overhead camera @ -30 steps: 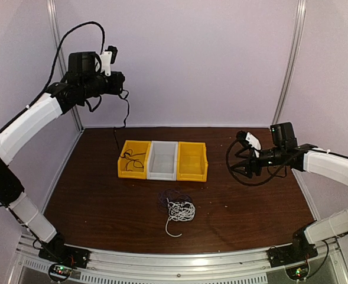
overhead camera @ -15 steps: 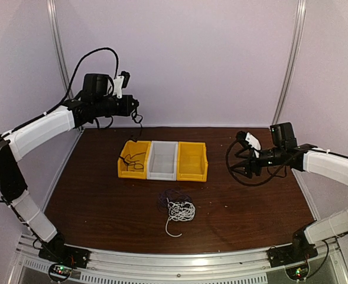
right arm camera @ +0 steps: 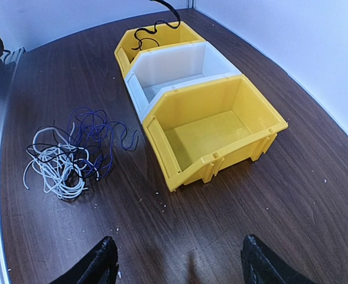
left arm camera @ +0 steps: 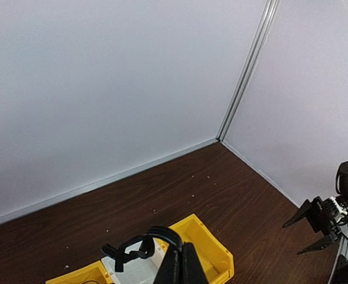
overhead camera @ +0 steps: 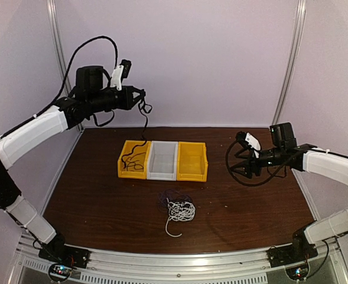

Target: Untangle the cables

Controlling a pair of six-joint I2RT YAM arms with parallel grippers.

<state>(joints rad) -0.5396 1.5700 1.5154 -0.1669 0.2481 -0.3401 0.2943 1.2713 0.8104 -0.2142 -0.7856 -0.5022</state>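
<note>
A tangle of cables lies on the table in front of the bins: a white cable [overhead camera: 182,210] [right arm camera: 54,170] wound up with a dark purplish cable [overhead camera: 169,197] [right arm camera: 97,131]. My left gripper [overhead camera: 140,96] [left arm camera: 183,257] is high above the bins, shut on a black cable [overhead camera: 145,122] [left arm camera: 139,243]. That cable hangs down, and its lower end lies in the left yellow bin [overhead camera: 123,167] [right arm camera: 182,34]. My right gripper [overhead camera: 239,167] [right arm camera: 179,267] hovers open to the right of the bins, with nothing between its fingers.
Three bins stand in a row at mid-table: the left yellow one, a white bin [overhead camera: 163,167] [right arm camera: 197,58] and a right yellow bin [overhead camera: 192,170] [right arm camera: 218,103]. Both of these hold nothing. Walls close the table at the back and sides.
My left arm has moved a little to the right above the bins, carrying the black cable, whose hanging end trails into the left yellow bin. The right arm has not moved.
</note>
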